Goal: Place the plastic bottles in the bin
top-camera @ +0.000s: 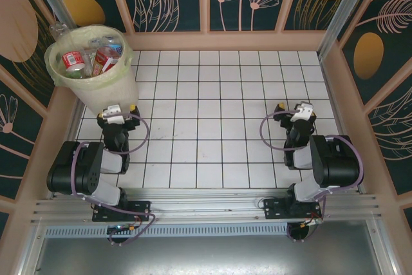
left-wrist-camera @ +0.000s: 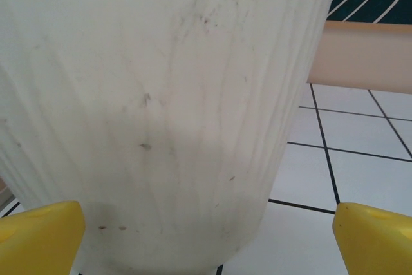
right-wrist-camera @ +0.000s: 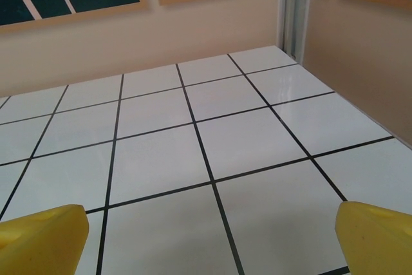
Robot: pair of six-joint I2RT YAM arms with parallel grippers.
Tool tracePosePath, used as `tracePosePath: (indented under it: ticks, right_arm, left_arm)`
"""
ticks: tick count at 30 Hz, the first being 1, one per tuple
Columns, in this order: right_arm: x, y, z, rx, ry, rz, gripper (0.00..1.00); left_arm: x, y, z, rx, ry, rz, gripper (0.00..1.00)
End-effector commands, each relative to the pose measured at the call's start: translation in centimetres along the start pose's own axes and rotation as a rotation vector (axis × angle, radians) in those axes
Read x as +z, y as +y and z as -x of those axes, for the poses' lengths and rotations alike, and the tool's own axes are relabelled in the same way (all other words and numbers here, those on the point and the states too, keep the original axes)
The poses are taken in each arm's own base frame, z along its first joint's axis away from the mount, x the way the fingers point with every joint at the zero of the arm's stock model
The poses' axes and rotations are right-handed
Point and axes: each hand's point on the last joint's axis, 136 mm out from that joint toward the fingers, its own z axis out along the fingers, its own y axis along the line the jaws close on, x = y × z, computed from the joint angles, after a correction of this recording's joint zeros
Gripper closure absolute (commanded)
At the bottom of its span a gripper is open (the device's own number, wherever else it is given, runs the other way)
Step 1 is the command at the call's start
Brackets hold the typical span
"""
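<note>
Plastic bottles (top-camera: 76, 60) piled in bin (top-camera: 111, 93); prob. light, crushable, slick, so grip mid-body. Left gripper (top-camera: 118, 111) just beside bin, right gripper (top-camera: 296, 111) well off it; both w/ jaws apart, empty.

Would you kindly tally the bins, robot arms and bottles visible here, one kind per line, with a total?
Bin: 1
Robot arms: 2 (left arm, right arm)
Bottles heaped inside: at least 3, exact count unclear
Total: at least 6
</note>
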Motion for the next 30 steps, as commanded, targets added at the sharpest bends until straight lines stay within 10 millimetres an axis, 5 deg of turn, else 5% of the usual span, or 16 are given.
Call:
tracePosePath:
  ticks: [1,4,7,10,30]
  right_arm:
    - [-1.2,0.1,1.4,0.030,-0.080,0.033,0.01]
    - [-1.0,1.0,1.2,0.004,-0.062,0.089,0.01]
    - [0.1,3.4,0.2,-0.055,0.006,0.208,0.01]
    - [1.0,2.1,0.2,-0.003,0.035,0.165,0.01]
    - [1.0,2.2,0.2,-0.011,0.030,0.161,0.01]
  left_arm:
    - [-0.7,-0.4,1.7,-0.017,-0.077,-0.038,0.01]
    - [1.3,-1.8,0.8,0.018,0.005,-0.091,0.01]
    - [1.4,-1.2,0.9,0.001,0.001,-0.062,0.01]
    - [1.4,-1.2,0.9,0.002,0.000,-0.062,0.01]
    - [1.3,-1.2,0.9,0.002,-0.001,-0.063,0.01]
